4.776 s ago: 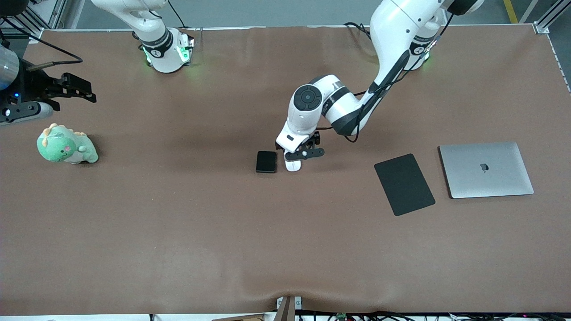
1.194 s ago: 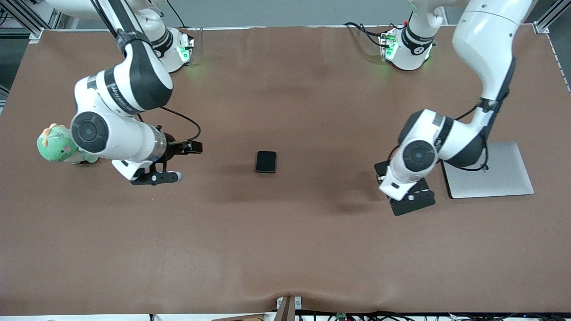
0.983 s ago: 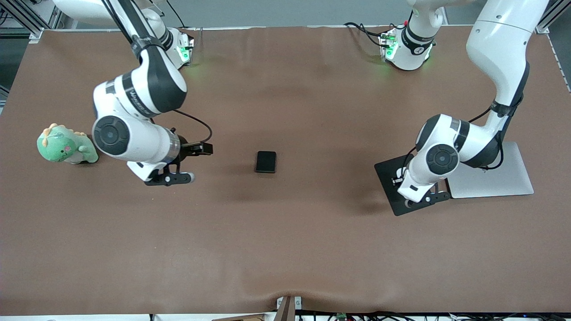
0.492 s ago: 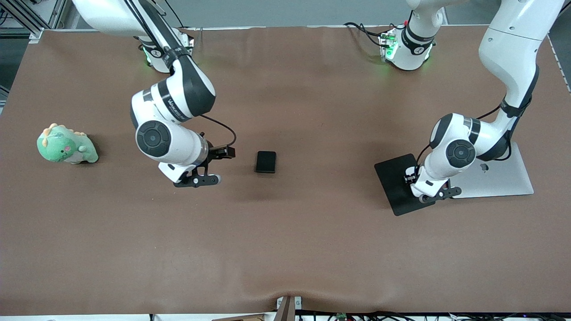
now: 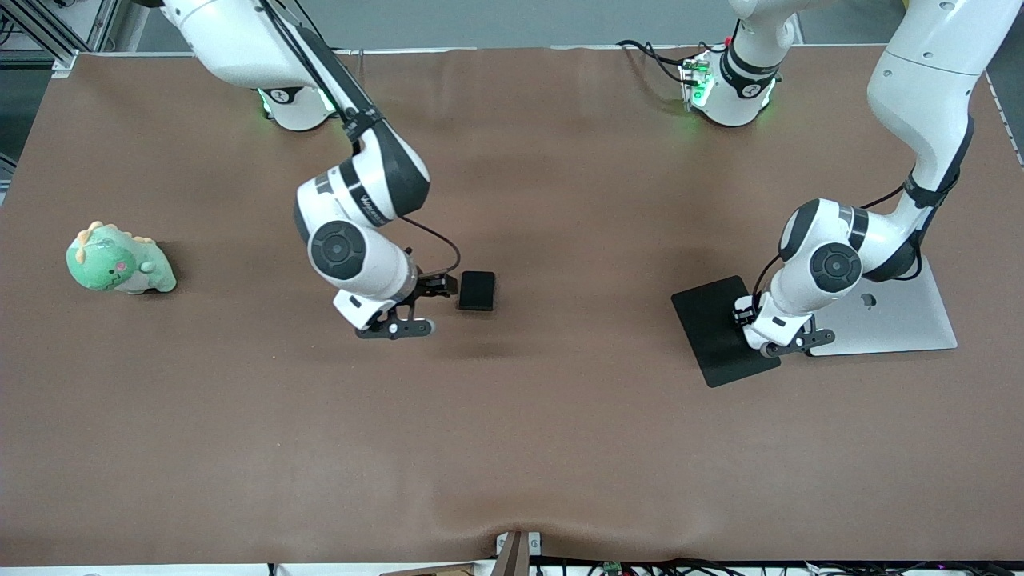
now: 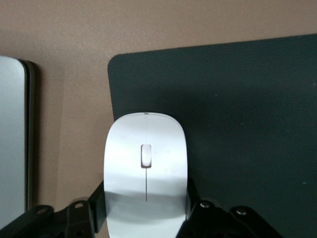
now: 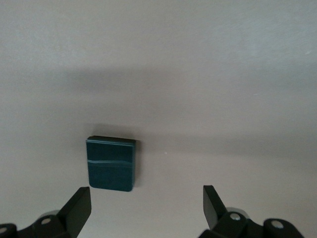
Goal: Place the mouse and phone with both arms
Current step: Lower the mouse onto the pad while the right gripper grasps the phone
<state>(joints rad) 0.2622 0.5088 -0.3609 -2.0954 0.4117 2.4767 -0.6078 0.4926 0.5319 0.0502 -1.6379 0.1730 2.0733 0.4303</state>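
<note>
The white mouse [image 6: 146, 168] is clamped between the fingers of my left gripper [image 6: 145, 198], which is shut on it. It hangs over the corner of the black pad [image 6: 247, 124] that lies closest to the laptop. In the front view my left gripper [image 5: 788, 340] is over that pad edge and its hand hides the mouse. The black phone [image 5: 477, 290] lies flat mid-table. My right gripper [image 5: 420, 308] hovers open over the table beside the phone, toward the right arm's end. In the right wrist view the phone [image 7: 111, 164] lies just ahead of the open right gripper [image 7: 147, 206], close to one finger.
The flat black pad [image 5: 712, 336] lies beside a closed silver laptop [image 5: 904, 320] toward the left arm's end. A green plush dinosaur [image 5: 120, 262] sits toward the right arm's end. The laptop's edge [image 6: 12, 139] shows in the left wrist view.
My right arm has swept from near the dinosaur toward the phone, gripper still open. My left gripper has carried the mouse from beside the phone to the pad near the laptop.
</note>
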